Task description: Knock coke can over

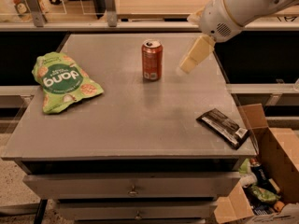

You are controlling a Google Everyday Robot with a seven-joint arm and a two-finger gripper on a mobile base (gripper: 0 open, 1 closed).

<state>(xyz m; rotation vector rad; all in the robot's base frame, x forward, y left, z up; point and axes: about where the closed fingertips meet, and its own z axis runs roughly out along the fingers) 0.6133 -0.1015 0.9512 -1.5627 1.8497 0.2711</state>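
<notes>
The coke can (152, 59) is red-orange with a silver top. It stands upright on the grey table (135, 120), in the far middle part. My gripper (188, 65) hangs from the white arm at the upper right. Its cream-coloured fingers point down and to the left. It sits just right of the can, a short gap away, not touching it, at about the can's height.
A green snack bag (61, 81) lies on the table's left side. A dark wrapped bar (223, 127) lies near the front right edge. An open cardboard box (264, 171) with packets stands on the floor at the right. Drawers (133, 189) are below the tabletop.
</notes>
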